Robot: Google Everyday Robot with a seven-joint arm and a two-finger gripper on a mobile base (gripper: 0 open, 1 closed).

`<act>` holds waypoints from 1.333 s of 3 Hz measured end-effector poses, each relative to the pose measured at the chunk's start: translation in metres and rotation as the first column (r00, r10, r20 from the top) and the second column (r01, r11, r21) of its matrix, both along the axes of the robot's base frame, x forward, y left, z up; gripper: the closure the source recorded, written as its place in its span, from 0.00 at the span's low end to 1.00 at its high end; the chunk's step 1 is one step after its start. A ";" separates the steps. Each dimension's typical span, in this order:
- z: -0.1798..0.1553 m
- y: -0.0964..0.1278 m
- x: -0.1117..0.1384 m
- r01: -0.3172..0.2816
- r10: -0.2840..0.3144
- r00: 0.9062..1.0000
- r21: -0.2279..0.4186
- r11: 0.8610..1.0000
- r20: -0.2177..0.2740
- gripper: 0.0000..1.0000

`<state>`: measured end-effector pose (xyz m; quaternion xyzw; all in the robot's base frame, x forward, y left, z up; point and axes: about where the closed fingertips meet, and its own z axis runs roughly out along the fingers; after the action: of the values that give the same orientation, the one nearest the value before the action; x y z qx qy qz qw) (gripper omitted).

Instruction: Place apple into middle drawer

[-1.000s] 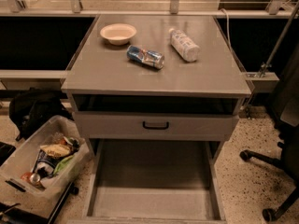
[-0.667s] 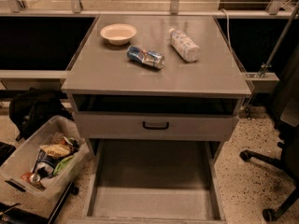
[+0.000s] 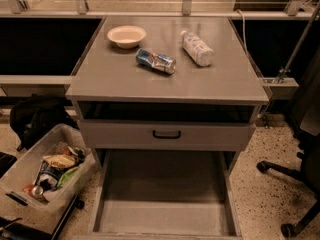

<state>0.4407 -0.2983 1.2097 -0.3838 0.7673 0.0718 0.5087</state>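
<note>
— Looking for the gripper first: where is it?

— Outside the frame. It does not show anywhere in this view, so I cannot tell how wide it stands or whether it has hold of anything.

— And the apple?

— I cannot see it in this view, so I cannot say where it is.

— The middle drawer, then?

— The middle drawer [image 3: 165,206] is pulled out at the lower middle of the frame, running down to the bottom edge. Its flat grey floor shows between low side walls.

— What sits above it?

— A grey drawer front [image 3: 210,135] with a small black handle [image 3: 166,134], shut. Above that is a dark open slot [image 3: 165,113] under the cabinet top [image 3: 165,84].

— What is on the top?

— Three things, all toward the upper middle of the frame. A white bowl [image 3: 126,36] stands upright at the left. A blue can [image 3: 156,61] lies on its side just right of and below the bowl. A plastic bottle [image 3: 196,48] lies on its side further right. None of them touch.

— And on the floor?

— At the lower left is a clear plastic bin [image 3: 17,176] with packets and wrappers in it. A black bag [image 3: 37,119] lies just above it. At the right edge is the wheeled base of an office chair [image 3: 282,170].
</note>
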 end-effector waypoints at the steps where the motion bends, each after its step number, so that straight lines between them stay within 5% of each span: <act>1: 0.012 0.002 -0.044 0.082 -0.078 0.992 -0.029 0.996 0.099 1.00; 3: -0.071 0.012 -0.052 0.113 -0.113 0.993 -0.002 0.994 -0.019 1.00; 4: -0.071 0.012 -0.052 0.113 -0.113 0.993 -0.002 0.994 -0.019 1.00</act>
<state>0.3890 -0.2863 1.1387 -0.3394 0.7927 0.0462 0.5043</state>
